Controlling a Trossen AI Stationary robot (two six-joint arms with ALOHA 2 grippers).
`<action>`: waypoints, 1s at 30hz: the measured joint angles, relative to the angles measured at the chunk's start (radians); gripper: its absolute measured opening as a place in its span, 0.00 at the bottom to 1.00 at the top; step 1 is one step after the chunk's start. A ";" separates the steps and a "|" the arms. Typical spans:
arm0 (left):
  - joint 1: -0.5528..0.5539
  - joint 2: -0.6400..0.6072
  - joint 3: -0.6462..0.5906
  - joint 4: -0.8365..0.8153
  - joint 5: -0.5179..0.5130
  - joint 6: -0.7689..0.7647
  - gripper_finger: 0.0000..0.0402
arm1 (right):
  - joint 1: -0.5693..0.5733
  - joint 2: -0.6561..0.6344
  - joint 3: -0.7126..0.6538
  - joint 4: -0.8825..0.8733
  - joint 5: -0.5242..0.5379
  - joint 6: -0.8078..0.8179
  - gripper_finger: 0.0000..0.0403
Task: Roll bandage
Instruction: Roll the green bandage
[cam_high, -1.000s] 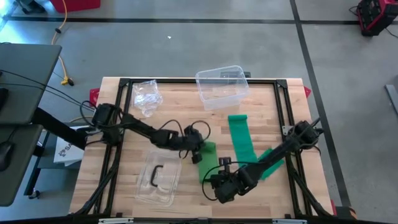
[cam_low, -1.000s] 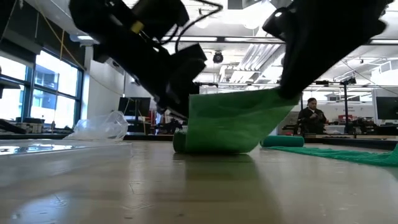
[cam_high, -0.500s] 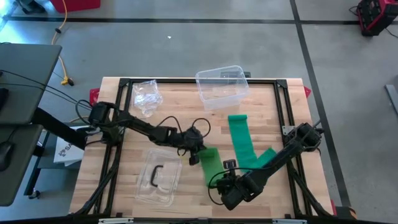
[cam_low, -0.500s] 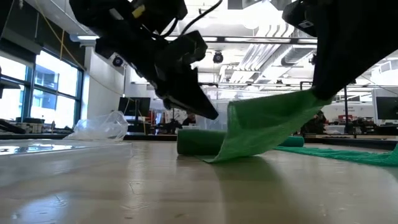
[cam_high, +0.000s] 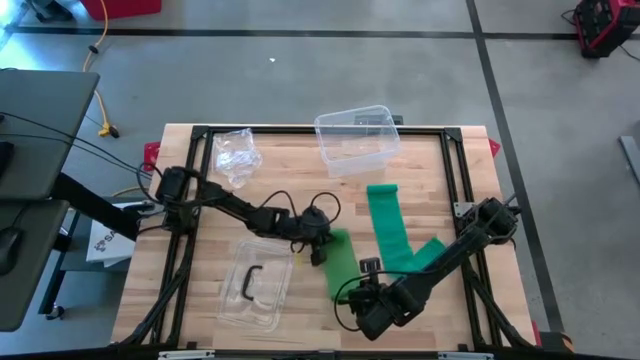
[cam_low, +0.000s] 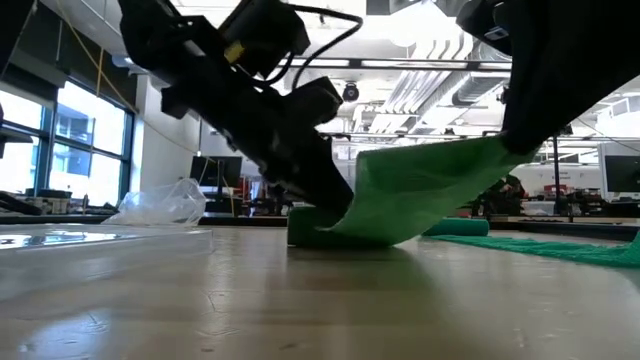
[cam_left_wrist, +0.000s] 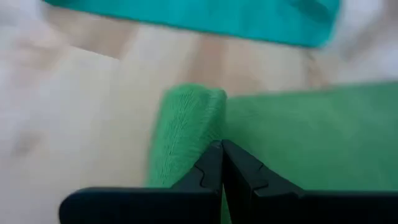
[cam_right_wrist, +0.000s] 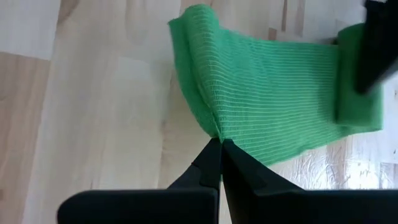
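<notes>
- A grey concrete floor (cam_high: 300, 80) crossed by dark tape lines surrounds the wooden table (cam_high: 200, 300).
- Tall windows (cam_low: 60, 150) stand on one side of the room.
- Ceiling lights (cam_low: 400, 65) glow overhead.

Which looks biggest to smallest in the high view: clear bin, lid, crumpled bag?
1. Clear bin.
2. Lid, close to the bin in size, so that order is unsure.
3. Crumpled bag, clearly smallest.

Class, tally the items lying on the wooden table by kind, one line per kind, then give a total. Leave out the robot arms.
Green bandage: 2
Clear plastic tub: 1
Clear lid with dark handle: 1
Crumpled clear plastic bag: 1
Total: 5
</notes>
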 joint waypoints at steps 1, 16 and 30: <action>0.009 -0.001 0.000 -0.002 -0.021 0.000 0.00 | 0.000 0.000 0.000 0.000 0.000 0.000 0.00; 0.123 -0.002 0.000 -0.114 -0.072 0.042 0.00 | 0.070 0.002 0.000 -0.002 -0.027 0.074 0.00; 0.079 0.001 -0.004 -0.091 -0.074 0.011 0.00 | 0.204 0.109 0.000 0.018 0.028 0.209 0.00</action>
